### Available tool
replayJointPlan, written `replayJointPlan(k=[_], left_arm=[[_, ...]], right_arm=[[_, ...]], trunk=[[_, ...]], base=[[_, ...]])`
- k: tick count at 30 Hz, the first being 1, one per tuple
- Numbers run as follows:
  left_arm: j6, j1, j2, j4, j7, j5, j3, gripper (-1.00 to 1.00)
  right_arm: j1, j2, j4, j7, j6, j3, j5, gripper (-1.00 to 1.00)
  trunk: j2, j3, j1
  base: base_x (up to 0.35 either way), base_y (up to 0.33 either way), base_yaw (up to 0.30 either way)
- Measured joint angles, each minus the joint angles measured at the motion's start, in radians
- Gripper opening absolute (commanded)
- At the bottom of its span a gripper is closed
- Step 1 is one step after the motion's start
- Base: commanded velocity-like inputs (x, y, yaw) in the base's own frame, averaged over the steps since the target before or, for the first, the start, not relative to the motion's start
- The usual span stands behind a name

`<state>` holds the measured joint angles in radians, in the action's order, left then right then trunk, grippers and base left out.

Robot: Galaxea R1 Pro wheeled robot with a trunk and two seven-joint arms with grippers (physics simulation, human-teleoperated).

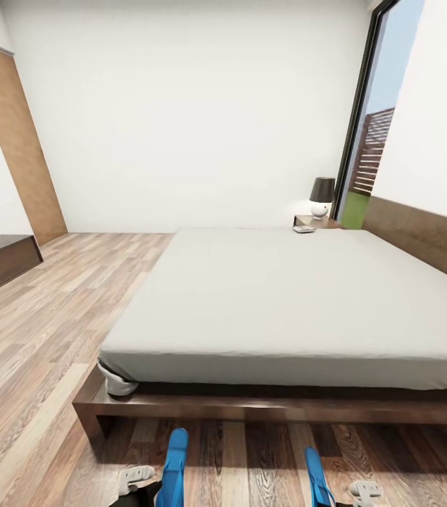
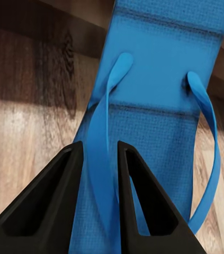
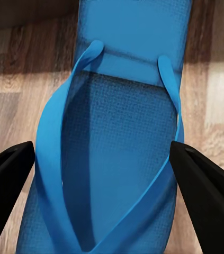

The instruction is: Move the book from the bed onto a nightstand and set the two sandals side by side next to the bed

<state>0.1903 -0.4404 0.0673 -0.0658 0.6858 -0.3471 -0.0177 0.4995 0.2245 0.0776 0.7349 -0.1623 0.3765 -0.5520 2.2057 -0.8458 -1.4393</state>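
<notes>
Blue floppy flip-flops (image 1: 174, 461) by the dark wooden bed (image 1: 251, 405): your left gripper (image 2: 100, 203) pinches a strap, right gripper (image 3: 104, 182) gapes wide.

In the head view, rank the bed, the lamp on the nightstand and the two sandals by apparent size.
1. The bed, by far the largest.
2. The left sandal and right sandal: alike, both cut off at the frame edge, so unranked against each other.
3. The lamp.

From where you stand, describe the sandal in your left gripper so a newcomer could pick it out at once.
Start at the large low bed with its dark brown wooden frame; above the wood-plank floor before its side edge the grippers hold two bright blue flat flip-flops. Yours is the left sandal, near the frame's corner. Unlike the right sandal, its strap is pinched in the left gripper.
</notes>
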Motion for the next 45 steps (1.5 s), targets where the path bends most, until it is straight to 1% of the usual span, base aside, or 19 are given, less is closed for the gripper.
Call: replayJointPlan(k=[1,16,29,30,35,37,38,40,42,43,45], left_arm=[[0.000,0.000,0.000,0.000,0.000,0.000,0.000,-1.00],[0.000,0.000,0.000,0.000,0.000,0.000,0.000,-1.00],[-0.002,-0.001,0.006,-0.001,0.000,-0.003,0.002,-1.00],[-0.001,-0.001,0.007,-0.001,0.000,-0.007,0.002,-1.00],[-0.003,-0.001,0.009,-0.004,0.000,-0.059,0.003,-1.00],[-0.006,-0.001,0.011,-0.026,0.000,-0.069,0.004,-1.00],[-0.014,-0.001,0.012,-0.048,0.000,-0.072,0.005,-1.00],[-0.053,-0.001,0.012,-0.079,-0.002,-0.073,0.004,-1.00],[-0.112,-0.001,0.016,-0.136,-0.008,-0.073,0.004,-1.00],[-0.117,-0.001,0.020,-0.142,-0.011,-0.073,0.006,-1.00],[-0.123,0.000,0.035,-0.156,-0.029,-0.073,0.006,-1.00]], right_arm=[[0.000,0.000,0.000,0.000,0.000,0.000,0.000,-1.00],[0.000,0.000,0.000,0.000,0.000,0.001,0.000,-1.00],[0.000,0.000,0.000,0.000,0.000,0.001,0.000,-1.00],[0.000,0.000,0.000,0.000,0.000,0.002,0.000,-1.00],[0.000,0.000,0.000,0.001,0.000,0.001,0.000,-1.00],[0.000,0.000,0.000,0.002,0.000,0.001,0.000,-1.00],[0.000,0.000,0.000,0.003,0.000,0.001,0.000,-1.00],[0.000,0.000,0.000,0.003,0.000,0.001,0.000,-1.00],[0.000,0.000,0.000,0.003,0.000,0.001,0.000,-1.00],[0.000,0.000,0.000,0.003,0.000,0.001,0.000,-1.00],[0.000,0.000,0.000,0.003,0.000,0.000,0.000,-1.00]], trunk=[[0.000,0.000,0.000],[0.105,-0.047,-0.057],[0.196,-0.088,-0.107],[0.203,-0.091,-0.111],[0.238,-0.106,-0.130],[0.252,-0.113,-0.138],[0.259,-0.116,-0.142],[0.273,-0.122,-0.149],[0.287,-0.128,-0.157],[0.294,-0.132,-0.161],[0.294,-0.132,-0.161]], base=[[0.000,0.000,0.000],[0.000,0.000,0.000],[0.000,0.000,0.000],[0.000,0.000,0.000],[0.000,0.000,0.000],[0.000,0.000,0.000],[0.000,0.000,0.000],[0.000,0.000,0.000],[0.000,0.000,0.000],[0.000,0.000,0.000],[0.000,0.000,0.000]])
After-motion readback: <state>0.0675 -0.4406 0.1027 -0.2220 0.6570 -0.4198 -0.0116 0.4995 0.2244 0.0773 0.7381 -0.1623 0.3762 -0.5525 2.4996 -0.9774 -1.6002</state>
